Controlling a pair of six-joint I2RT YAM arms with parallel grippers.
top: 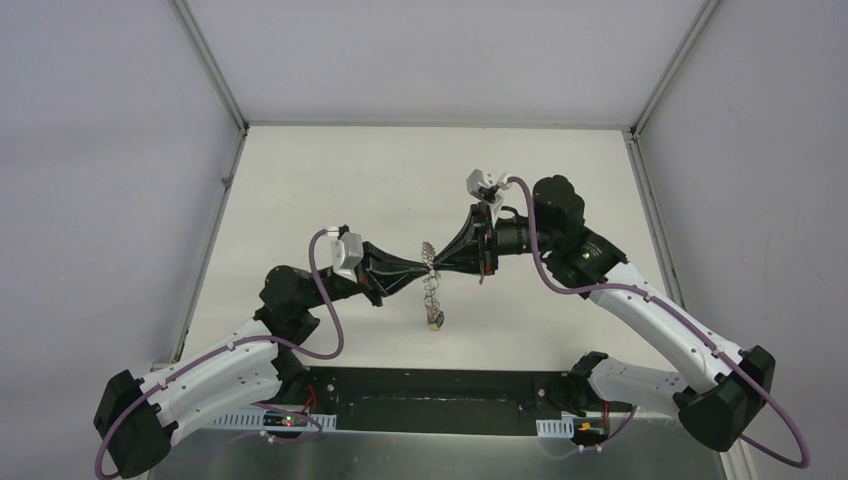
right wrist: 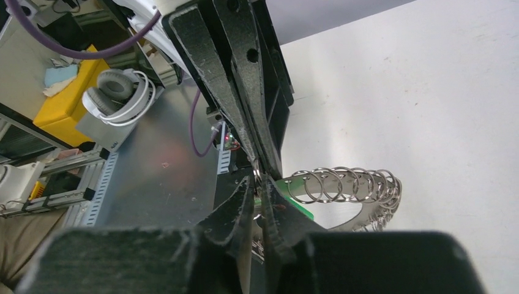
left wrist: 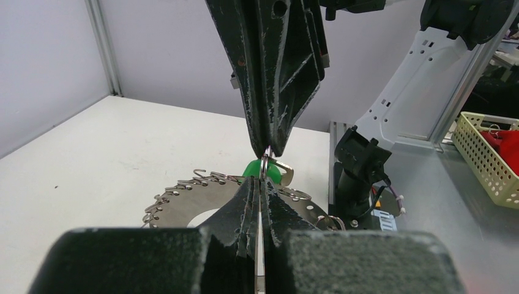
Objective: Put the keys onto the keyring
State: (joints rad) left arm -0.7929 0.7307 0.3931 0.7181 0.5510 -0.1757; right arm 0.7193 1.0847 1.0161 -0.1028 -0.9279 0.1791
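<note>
Left pincer (left wrist: 262, 184) tight on keyring (left wrist: 183, 205), right pincer (right wrist: 259, 187) state unclear; red item (left wrist: 505, 141) in cream basket (left wrist: 483, 159).

I see the left gripper (top: 419, 266) and right gripper (top: 437, 262) tip to tip above mid-table, with the keyring (top: 429, 282) hanging between and below them. A small object hangs with the keyring, on its near side.

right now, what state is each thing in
left pincer, shut on the keyring
right pincer, pinched shut on the green key loop
keyring, held upright by its edge
green key, held at the keyring's rim
small object, hanging with the keyring
</note>
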